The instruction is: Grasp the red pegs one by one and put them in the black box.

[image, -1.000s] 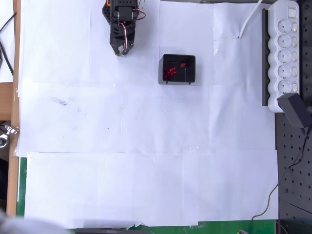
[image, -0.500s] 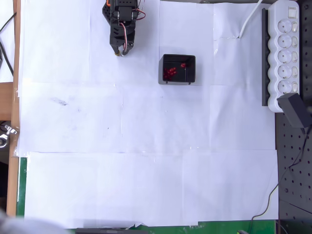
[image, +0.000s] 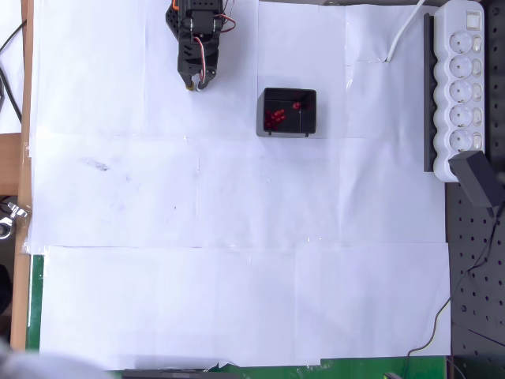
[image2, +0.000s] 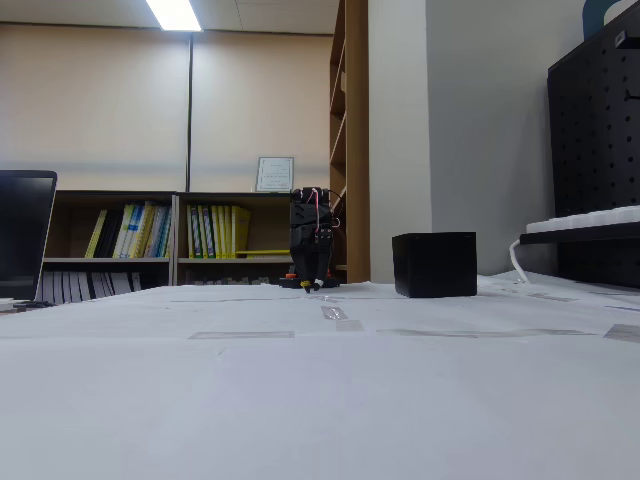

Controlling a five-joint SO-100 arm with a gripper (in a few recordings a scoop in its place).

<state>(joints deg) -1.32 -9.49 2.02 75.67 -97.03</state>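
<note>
The black box [image: 289, 111] stands on the white paper at the upper middle of the overhead view, with several red pegs [image: 275, 118] lying inside it. In the fixed view the box [image2: 434, 264] shows as a black cube right of the arm, its inside hidden. My gripper [image: 194, 82] hangs folded at the top of the overhead view, left of the box and apart from it, pointing down at the paper with its fingers together and nothing between them. In the fixed view the gripper [image2: 313, 287] sits low by the table surface.
A white power strip [image: 463, 87] lies along the right edge, with a black adapter [image: 478, 179] and a perforated black board below it. White paper sheets [image: 237, 237] cover the table. A wooden edge runs down the left side.
</note>
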